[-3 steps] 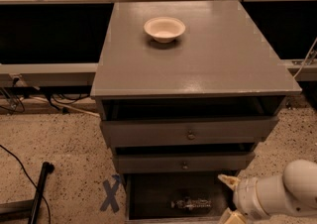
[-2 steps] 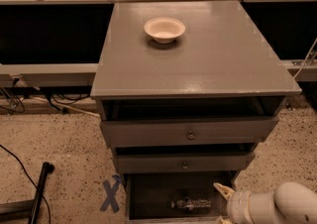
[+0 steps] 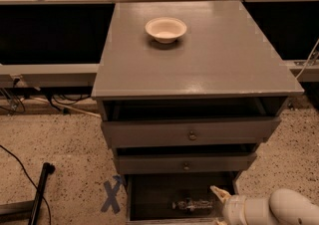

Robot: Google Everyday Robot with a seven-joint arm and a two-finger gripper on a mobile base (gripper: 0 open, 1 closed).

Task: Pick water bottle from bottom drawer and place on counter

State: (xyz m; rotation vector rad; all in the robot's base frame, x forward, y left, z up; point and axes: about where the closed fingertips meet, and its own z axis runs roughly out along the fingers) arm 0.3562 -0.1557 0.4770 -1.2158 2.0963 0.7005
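Gripper point(image 3: 219, 205) has shifted left and lower over the last second. It now sits at the right side of the open bottom drawer point(image 3: 149, 194), just beside the water bottle point(image 3: 192, 204), which lies on its side inside. The gripper is apart. Approach looks nearly done, grasp not yet made; the desk point(image 3: 209, 64) holds only a bowl point(image 3: 166, 29) near the back.

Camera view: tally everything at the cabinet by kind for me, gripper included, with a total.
Drawers: 3 (top drawer, middle drawer, bottom drawer)
Counter: 1
Bowl: 1, on the counter
Bottle: 1, lying in the bottom drawer
Gripper: 1, open, at the bottom drawer's right side, just right of the bottle
Total: 7
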